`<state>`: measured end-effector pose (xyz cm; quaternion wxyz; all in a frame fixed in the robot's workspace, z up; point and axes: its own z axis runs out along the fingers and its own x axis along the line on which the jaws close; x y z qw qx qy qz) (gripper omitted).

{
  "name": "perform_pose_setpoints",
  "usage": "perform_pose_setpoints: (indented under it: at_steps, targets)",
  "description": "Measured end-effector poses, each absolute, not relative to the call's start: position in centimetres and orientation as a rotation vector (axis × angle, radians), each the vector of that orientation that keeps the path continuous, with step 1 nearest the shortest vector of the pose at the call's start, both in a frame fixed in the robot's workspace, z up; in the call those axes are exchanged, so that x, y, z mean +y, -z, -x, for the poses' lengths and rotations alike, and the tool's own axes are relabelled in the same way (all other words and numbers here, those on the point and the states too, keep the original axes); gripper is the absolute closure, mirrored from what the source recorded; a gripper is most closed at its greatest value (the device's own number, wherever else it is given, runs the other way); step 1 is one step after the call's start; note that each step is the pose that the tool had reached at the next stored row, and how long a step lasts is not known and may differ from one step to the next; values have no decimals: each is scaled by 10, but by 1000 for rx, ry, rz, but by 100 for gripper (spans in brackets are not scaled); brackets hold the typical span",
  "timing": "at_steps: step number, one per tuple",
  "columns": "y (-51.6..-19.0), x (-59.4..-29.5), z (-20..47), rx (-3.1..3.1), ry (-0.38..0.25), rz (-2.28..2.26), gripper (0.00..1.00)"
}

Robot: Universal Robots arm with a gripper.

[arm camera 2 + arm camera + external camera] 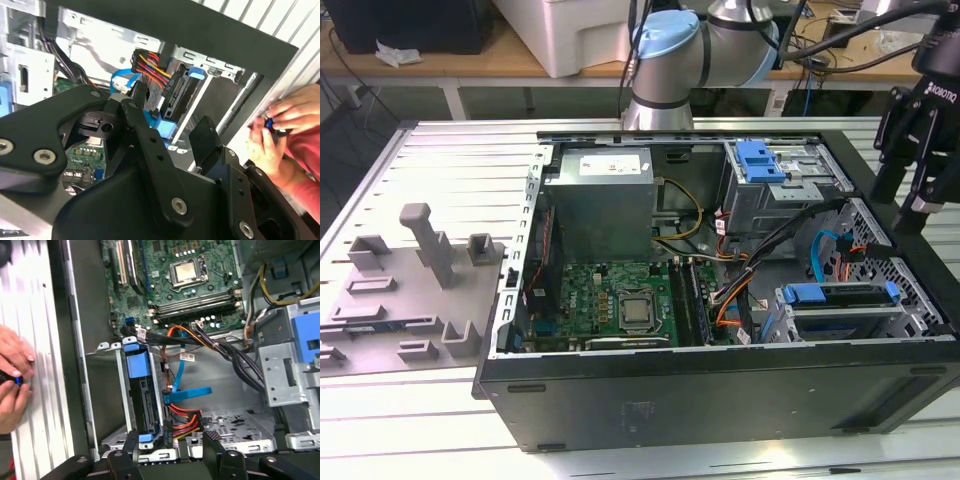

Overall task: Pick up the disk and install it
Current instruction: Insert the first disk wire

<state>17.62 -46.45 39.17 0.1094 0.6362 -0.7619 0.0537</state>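
The disk point(840, 293) sits in the drive cage at the exterior view's lower right corner of the open computer case, its dark body with a short blue piece at each end facing up. Both wrist views show it slotted in the cage: blue carrier point(137, 364) over the dark body, and in the second wrist view the disk point(176, 95) has coloured cables plugged into its end. My black gripper point(908, 205) hangs above the case's right wall, up and clear of the disk. Its fingers point(132, 444) stand apart with nothing between them, so the gripper point(175, 140) is open.
A person's hands point(12, 375) rest on the slatted table just outside the case wall, holding something small and dark. Orange and blue cables point(185, 392) run beside the cage. A blue latch point(760, 160), a grey power supply box point(600, 200) and the motherboard point(620, 300) are in the case.
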Motion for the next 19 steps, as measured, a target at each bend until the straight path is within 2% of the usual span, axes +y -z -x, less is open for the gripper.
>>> perform_pose_setpoints:
  at_steps: [16, 19]
  targets:
    - [-384, -460, -179, -2220, -172, -1877, 38]
    - [-377, -451, -180, -2214, -185, -1870, 38]
